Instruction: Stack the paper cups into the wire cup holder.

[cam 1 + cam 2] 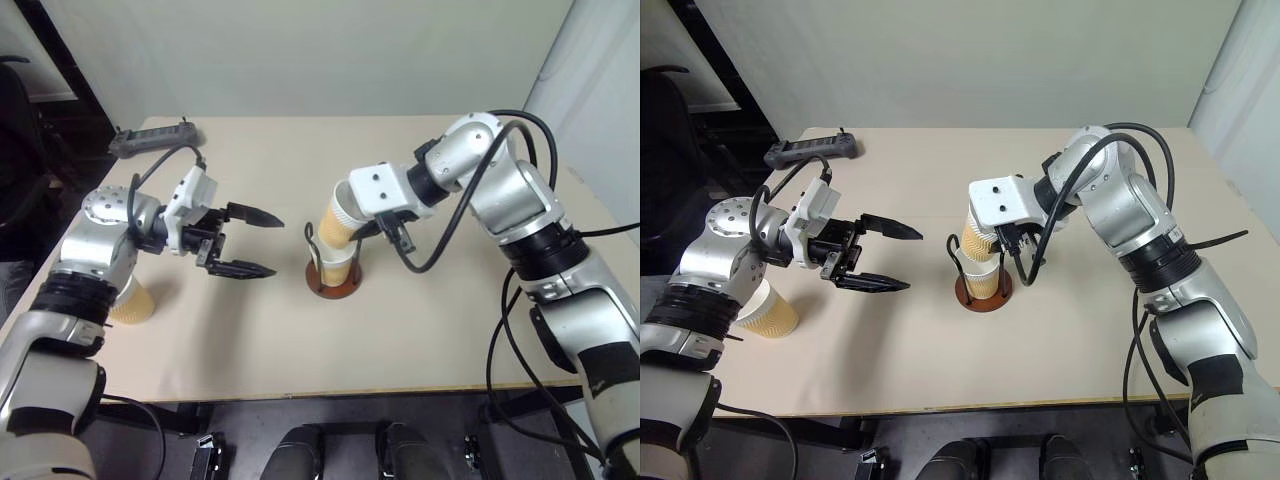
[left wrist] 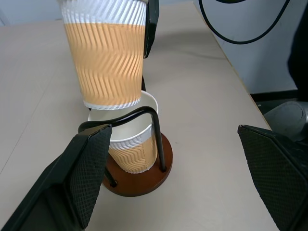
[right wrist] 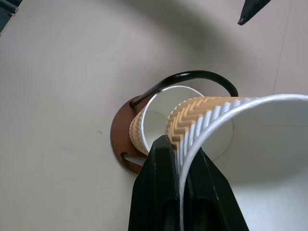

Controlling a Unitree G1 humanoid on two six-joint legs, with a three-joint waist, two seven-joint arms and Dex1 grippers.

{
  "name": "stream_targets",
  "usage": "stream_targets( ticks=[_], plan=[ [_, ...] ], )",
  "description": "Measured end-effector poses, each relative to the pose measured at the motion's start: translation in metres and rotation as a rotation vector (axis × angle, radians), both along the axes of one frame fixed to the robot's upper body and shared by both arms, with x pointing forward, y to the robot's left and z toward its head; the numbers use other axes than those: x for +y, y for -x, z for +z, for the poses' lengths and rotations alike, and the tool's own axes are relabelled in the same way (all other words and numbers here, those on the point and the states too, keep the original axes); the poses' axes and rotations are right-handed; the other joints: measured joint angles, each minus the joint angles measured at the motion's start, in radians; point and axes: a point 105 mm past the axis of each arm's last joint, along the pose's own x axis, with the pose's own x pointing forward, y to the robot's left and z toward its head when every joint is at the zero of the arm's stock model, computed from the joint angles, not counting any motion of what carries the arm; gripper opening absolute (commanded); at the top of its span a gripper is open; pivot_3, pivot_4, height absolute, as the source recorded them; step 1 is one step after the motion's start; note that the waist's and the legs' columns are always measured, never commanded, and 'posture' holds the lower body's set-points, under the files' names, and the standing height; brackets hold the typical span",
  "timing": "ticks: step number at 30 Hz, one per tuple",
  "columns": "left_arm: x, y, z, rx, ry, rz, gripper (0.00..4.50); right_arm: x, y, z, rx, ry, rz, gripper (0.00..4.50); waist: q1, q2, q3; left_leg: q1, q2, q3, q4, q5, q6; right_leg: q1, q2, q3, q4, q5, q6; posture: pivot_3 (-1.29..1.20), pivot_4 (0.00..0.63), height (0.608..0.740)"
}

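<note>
In the middle of the frame the holder [image 1: 333, 278] stands on the surface [image 1: 420, 330] with one cup [image 1: 338, 266] already sitting upright in it. The right gripper [image 3: 179, 159] has its jaws clamped on the rim of a second cup [image 1: 341, 219], held tilted just above the first, its bottom at the lower cup's mouth. The left gripper [image 1: 250, 241], left of the holder, has its jaws wide apart and empty. A third cup [image 1: 767, 311] stands at the lower left, partly behind the left arm. A black power strip [image 1: 156, 137] lies at the upper left.

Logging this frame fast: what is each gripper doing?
Left gripper: open, empty.
Right gripper: shut on a paper cup above the wire cup holder.
</note>
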Motion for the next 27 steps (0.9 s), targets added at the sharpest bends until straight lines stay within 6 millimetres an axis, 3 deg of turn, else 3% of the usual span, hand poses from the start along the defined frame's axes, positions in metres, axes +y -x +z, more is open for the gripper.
stream_targets(
  ticks=[14, 27],
  plan=[
    [0.0, 0.0, 0.0, -0.001, -0.001, -0.001, 4.5, 0.012, 0.002, -0.005, -0.059, 0.029, 0.055, 0.03, 0.0, 0.0, 0.0, 0.0, 0.0, 0.0, 0.0, 0.0, 0.0, 0.0, 0.0, 0.0, 0.0, 0.0, 0.0, 0.0, 0.15, 0.74],
    [0.001, 0.0, 0.0, -0.01, -0.002, 0.0, 4.5, 0.009, 0.003, -0.007, -0.091, 0.064, 0.086, 0.03, 0.0, 0.0, 0.0, 0.0, 0.0, 0.0, 0.0, 0.0, 0.0, 0.0, 0.0, 0.0, 0.0, 0.0, 0.0, 0.0, 0.15, 0.74]
  ],
)
